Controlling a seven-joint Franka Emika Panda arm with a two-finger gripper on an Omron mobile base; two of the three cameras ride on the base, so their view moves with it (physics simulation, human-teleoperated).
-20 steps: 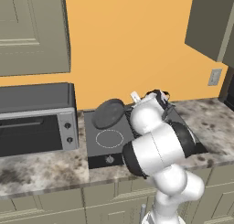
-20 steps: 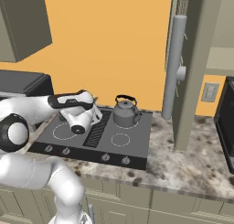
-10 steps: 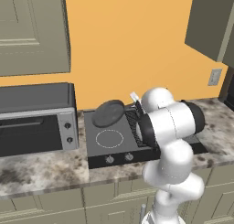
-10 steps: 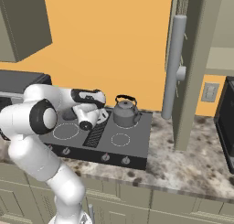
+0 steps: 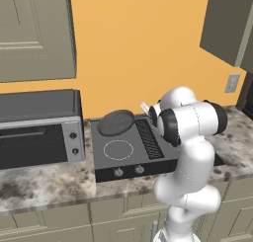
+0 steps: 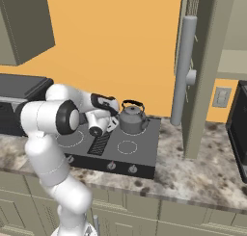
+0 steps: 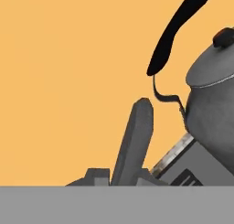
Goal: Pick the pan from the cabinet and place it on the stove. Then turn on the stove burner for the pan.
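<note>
Pan [image 5: 116, 122] on stove [image 5: 129, 159] rear-left edge

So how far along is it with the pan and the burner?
The pan already sits on the stove's back left burner, so the placing looks done. The claw is shut and empty, up near the kettle. Left to do: reach a front knob and turn on the pan's burner; no ring looks lit.

I see the grey kettle [image 6: 132, 120] well right of the toaster oven [image 5: 39, 129], only the oven on the speckled counter [image 6: 193, 160], the kettle on the stove
</note>
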